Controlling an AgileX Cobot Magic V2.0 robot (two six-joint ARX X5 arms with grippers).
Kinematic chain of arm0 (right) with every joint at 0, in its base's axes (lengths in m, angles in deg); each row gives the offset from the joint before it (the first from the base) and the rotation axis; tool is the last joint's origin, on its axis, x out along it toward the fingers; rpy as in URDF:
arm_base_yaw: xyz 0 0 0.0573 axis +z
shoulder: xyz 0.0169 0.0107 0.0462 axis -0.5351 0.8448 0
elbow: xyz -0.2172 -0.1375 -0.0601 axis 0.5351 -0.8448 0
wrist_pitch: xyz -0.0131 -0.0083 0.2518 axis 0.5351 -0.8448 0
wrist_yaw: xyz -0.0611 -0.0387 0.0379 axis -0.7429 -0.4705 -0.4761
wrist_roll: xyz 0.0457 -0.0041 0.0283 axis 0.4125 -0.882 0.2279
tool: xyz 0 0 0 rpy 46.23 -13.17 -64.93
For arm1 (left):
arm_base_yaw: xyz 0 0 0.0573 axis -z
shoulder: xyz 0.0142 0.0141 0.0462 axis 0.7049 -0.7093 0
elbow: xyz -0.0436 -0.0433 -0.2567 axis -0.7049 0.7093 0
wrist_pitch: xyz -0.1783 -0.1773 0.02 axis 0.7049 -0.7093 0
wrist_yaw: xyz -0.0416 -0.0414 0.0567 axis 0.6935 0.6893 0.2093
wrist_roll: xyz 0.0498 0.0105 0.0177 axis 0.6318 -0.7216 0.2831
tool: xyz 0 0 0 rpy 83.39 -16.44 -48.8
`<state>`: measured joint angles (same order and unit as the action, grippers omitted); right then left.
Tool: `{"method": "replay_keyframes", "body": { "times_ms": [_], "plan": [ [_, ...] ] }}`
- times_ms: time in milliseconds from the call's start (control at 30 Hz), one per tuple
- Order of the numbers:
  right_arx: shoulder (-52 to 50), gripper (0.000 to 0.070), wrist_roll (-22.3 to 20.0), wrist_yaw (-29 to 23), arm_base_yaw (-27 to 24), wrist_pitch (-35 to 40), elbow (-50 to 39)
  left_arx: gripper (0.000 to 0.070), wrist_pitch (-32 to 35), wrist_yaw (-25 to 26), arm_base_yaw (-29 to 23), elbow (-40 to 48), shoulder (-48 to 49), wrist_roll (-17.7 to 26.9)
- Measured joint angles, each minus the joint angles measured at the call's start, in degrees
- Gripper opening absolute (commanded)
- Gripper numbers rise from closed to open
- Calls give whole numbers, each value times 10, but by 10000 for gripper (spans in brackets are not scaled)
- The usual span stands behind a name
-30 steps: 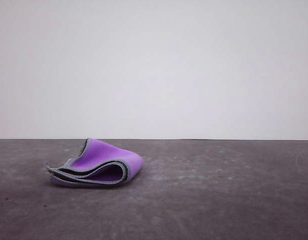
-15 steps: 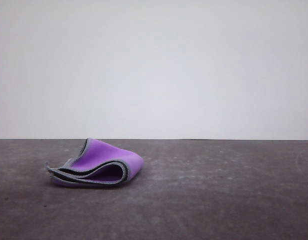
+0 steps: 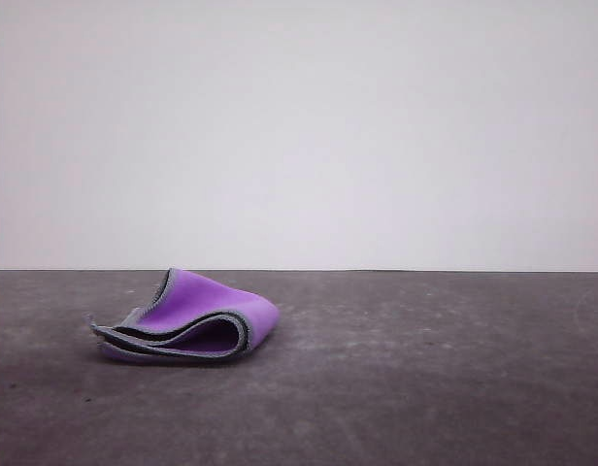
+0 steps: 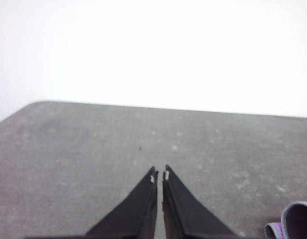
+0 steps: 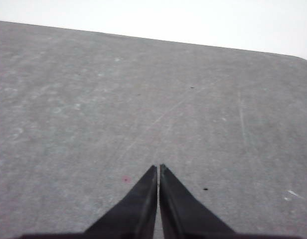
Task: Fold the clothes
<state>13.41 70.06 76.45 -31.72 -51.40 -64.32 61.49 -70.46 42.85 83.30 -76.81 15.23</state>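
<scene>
The clothes (image 3: 197,318) are one small cloth lying loosely folded on the left part of the dark grey table (image 3: 425,379), purple side out, with dark grey inner layers and a pale stitched edge showing along its front. A curled corner of the cloth (image 4: 293,224) appears in the left wrist view, off to one side of my left gripper (image 4: 159,176). That gripper is shut with nothing between its black fingers. My right gripper (image 5: 158,169) is likewise shut and empty, hovering over bare tabletop.
A plain white wall (image 3: 299,126) rises behind the table's far edge. The table's rounded corners (image 4: 29,107) (image 5: 300,57) show in the wrist views. Small specks and scratches mark the tabletop.
</scene>
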Motion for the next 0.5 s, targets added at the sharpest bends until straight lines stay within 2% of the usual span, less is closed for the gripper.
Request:
{"method": "replay_keyframes", "body": {
  "times_ms": [500],
  "plan": [
    [0, 0, 0, 0, 0, 1, 0, 0, 0, 0, 0, 0, 0, 0]
  ]
}}
